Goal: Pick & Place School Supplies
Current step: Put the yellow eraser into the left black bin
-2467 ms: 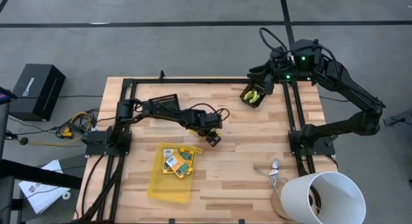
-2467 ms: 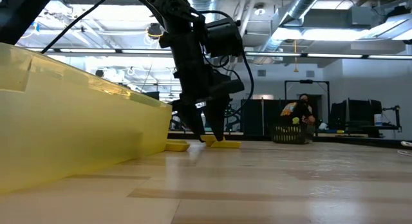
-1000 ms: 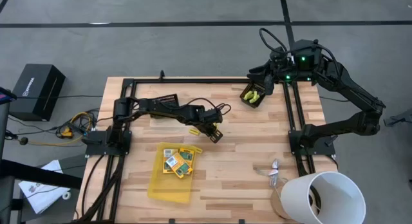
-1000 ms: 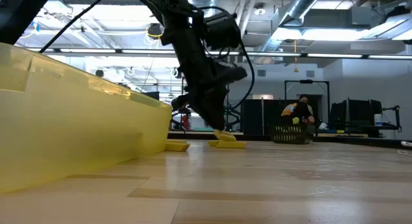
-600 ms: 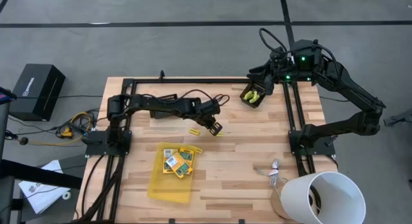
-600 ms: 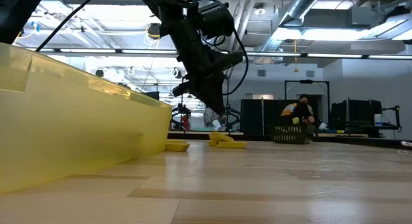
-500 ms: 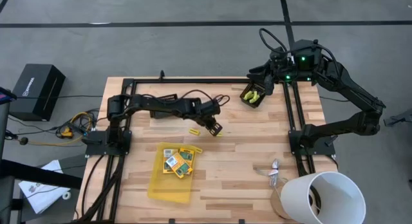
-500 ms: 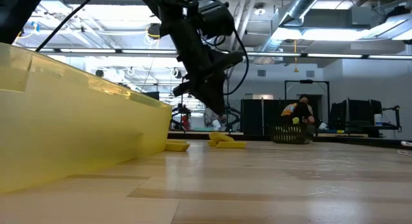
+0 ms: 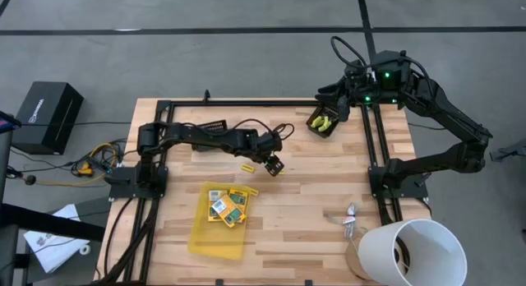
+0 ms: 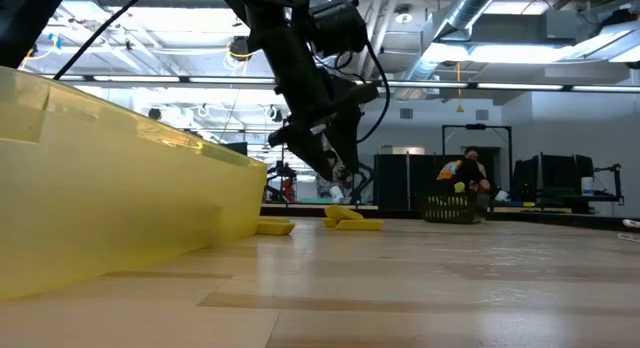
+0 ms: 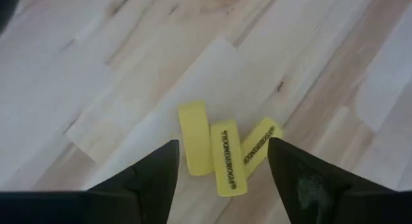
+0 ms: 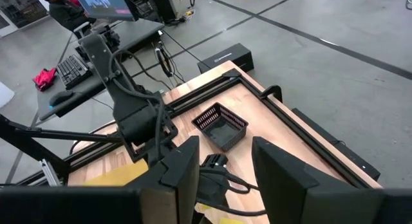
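From overhead the yellow sticks (image 9: 246,167) look like two small specks on the table (image 9: 312,196); only the left wrist camera shows three of them (image 11: 222,156) lying side by side, touching. The left gripper (image 9: 275,163) hangs just above them, fingers (image 11: 151,179) spread wide with nothing between them. The printed boxes (image 9: 228,205) lie in the translucent yellow tray (image 9: 215,237). The right gripper (image 9: 341,103) waits near the far right corner beside a black basket (image 9: 322,122); its fingers (image 12: 283,179) stand part open, holding nothing.
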Controlling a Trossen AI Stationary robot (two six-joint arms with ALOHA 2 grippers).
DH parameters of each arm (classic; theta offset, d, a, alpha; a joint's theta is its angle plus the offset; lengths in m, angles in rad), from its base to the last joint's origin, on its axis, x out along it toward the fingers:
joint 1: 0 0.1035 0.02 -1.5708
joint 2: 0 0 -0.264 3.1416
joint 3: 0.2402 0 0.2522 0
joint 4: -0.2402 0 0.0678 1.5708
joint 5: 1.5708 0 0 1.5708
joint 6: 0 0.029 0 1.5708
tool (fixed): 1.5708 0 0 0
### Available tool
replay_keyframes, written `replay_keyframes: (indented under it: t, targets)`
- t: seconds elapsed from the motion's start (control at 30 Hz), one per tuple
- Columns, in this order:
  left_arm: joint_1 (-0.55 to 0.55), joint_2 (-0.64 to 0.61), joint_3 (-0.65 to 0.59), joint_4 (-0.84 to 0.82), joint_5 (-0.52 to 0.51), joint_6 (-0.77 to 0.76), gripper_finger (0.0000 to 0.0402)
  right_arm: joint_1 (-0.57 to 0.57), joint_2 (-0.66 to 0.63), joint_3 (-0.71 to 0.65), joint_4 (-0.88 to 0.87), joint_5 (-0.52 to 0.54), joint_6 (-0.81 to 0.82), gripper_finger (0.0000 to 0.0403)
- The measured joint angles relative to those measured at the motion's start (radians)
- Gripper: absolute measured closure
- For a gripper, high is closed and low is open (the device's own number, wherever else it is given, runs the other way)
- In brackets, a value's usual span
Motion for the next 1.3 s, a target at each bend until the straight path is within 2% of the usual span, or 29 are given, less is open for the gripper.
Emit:
replay_keyframes:
  t: [0.33,0.93,1.3]
  targets:
    - [-0.007,0.038,-0.003,-0.019,0.017,0.0,0.0189,0.0,0.0,0.0,-0.007,0.0,0.008,0.0268]
    - [-0.035,0.076,-0.003,0.003,0.065,-0.028,0.0188,0.0,0.0,0.0,-0.008,0.0,0.008,0.0267]
    - [-0.04,0.149,0.002,0.044,0.104,-0.053,0.0189,0.0,0.0,0.0,-0.012,0.0,0.008,0.0269]
